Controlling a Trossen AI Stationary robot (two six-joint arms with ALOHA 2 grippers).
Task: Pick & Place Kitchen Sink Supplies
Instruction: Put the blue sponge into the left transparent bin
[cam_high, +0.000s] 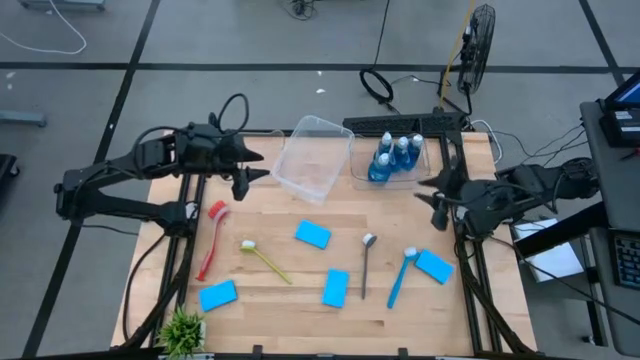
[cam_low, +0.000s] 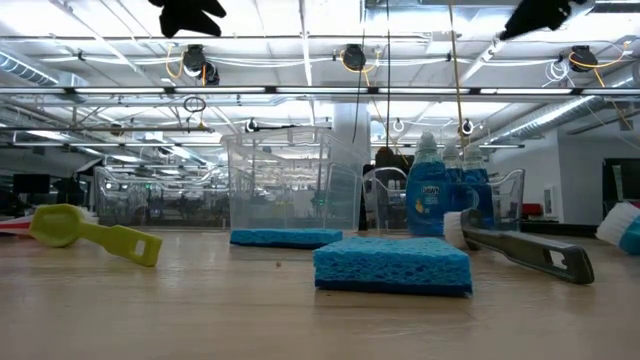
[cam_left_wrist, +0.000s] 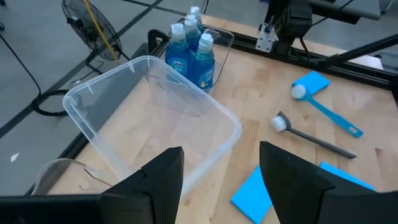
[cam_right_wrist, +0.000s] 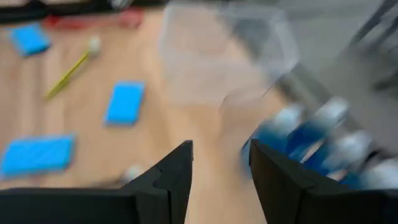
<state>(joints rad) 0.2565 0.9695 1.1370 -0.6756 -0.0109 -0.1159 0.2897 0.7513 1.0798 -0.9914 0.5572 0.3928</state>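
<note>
**Both grippers held empty above the bench, supplies spread below**

The left gripper (cam_high: 243, 178) is seen beside the empty clear bin (cam_high: 312, 158) at the back of the bench (cam_high: 280, 305), its fingers (cam_left_wrist: 163, 174) spread apart with nothing between them. The right gripper (cam_high: 438, 197) is held at the bench's right edge, near the second clear bin (cam_high: 428, 150); its fingers (cam_right_wrist: 176, 171) are likewise parted and empty.

Four blue bottles (cam_high: 393, 157) are stood upright inside the second bin, close together. Four blue sponges are laid flat on the wood: one near the centre (cam_high: 313, 235), one nearer the front (cam_high: 336, 287), one at the front left (cam_high: 218, 295), and one at the right (cam_high: 435, 266), which is touched by the head end of the blue brush (cam_high: 398, 277). The grey brush (cam_high: 366, 263) is laid just left of the blue brush. The yellow brush (cam_high: 264, 260) is laid diagonally left of centre, and the red brush (cam_high: 212, 238) lies along the left edge. A small green plant (cam_high: 183, 328) is placed at the front left corner.
</note>
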